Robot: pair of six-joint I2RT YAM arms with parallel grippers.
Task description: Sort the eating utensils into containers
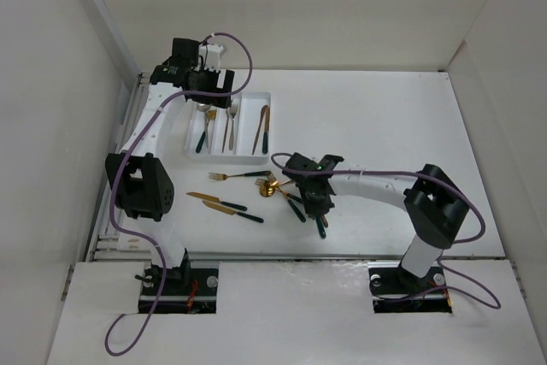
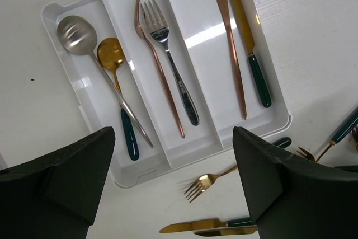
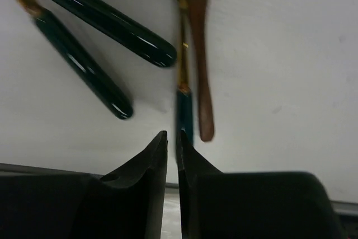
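Six pieces lie in the white tray (image 2: 190, 15): two spoons (image 2: 75, 29), two forks (image 2: 159, 76), two knives (image 2: 231, 54).
My left claw (image 2: 173, 155) hangs spread wide above it. My right claw (image 3: 172, 138) is pressed almost together at a green handle (image 3: 184, 110) on the table (image 3: 279, 54); I cannot tell if it pinches. The silver fork (image 2: 180, 85) has a stamp too small to read.

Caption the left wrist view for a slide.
Open left gripper overlooks white tray: two spoons, two forks, two knives, one kind per compartment.
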